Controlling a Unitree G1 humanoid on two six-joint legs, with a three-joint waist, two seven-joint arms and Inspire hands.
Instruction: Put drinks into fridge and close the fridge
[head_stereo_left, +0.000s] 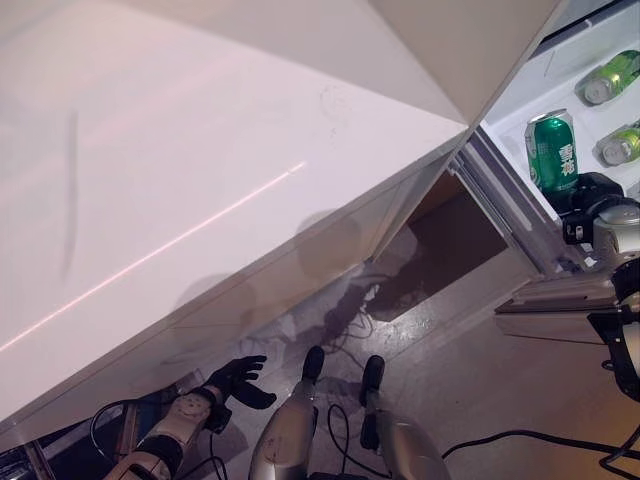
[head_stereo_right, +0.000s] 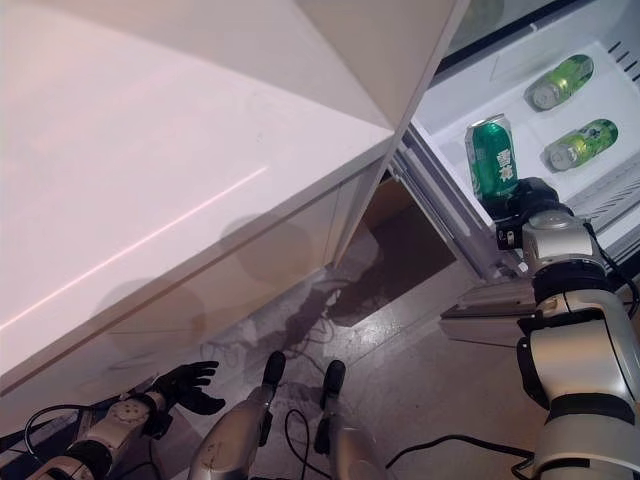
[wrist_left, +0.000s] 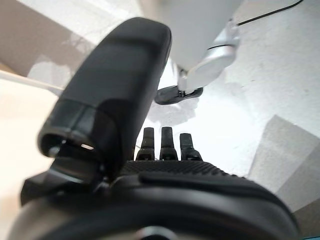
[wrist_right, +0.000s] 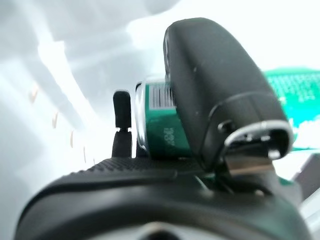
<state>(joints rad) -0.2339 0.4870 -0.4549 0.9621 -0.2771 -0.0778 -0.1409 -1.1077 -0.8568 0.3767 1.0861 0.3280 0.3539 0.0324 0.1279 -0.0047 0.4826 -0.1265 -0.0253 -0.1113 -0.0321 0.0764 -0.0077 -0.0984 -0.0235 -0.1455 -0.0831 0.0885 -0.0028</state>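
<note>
My right hand (head_stereo_right: 528, 205) grips the green can (head_stereo_right: 492, 158), thumb and fingers wrapped round it, upright inside the open fridge (head_stereo_right: 470, 95). Two green bottles (head_stereo_right: 560, 82) lie on their sides deeper in the fridge, past the can. My left hand (head_stereo_right: 186, 387) hangs relaxed, empty, low outside the fridge door (head_stereo_right: 180, 170).
</note>
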